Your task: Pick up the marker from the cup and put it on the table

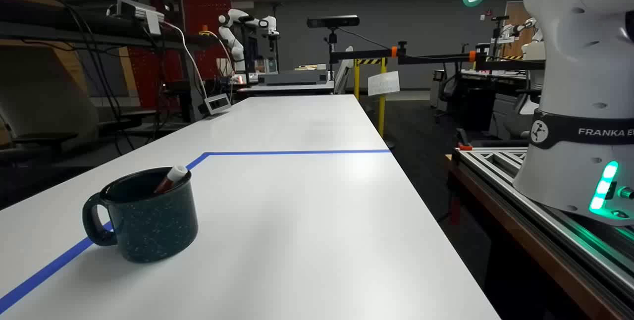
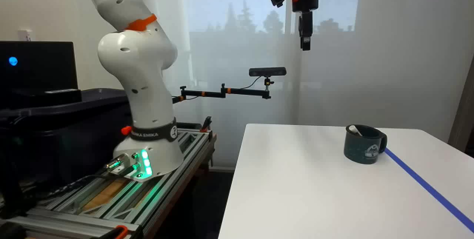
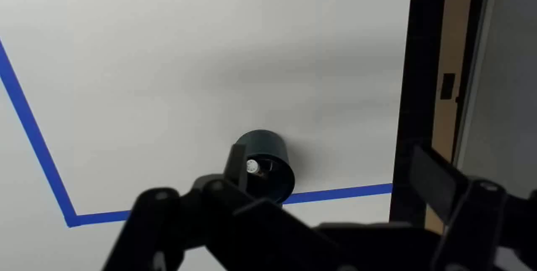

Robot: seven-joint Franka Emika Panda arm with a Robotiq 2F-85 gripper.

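Note:
The dark teal speckled cup (image 1: 156, 226) stands upright on the white table (image 1: 307, 231), also in an exterior view (image 2: 359, 150) and the wrist view (image 3: 265, 143). The marker (image 1: 170, 180) leans inside it, its white end at the rim and its reddish-brown part going down into the cup. The white end also shows in an exterior view (image 2: 355, 130) and the wrist view (image 3: 253, 166). The marker's lower end is hidden. My gripper (image 2: 306, 43) is high above the table, apart from the cup. In the wrist view the gripper (image 3: 333, 166) is wide open and empty; its left finger partly covers the cup.
Blue tape (image 1: 297, 152) runs across the table and past the cup's handle side. A camera on a jointed arm (image 2: 267, 71) stands behind the table. The robot base sits on a metal-framed bench (image 2: 122, 198) beside the table, with a gap between.

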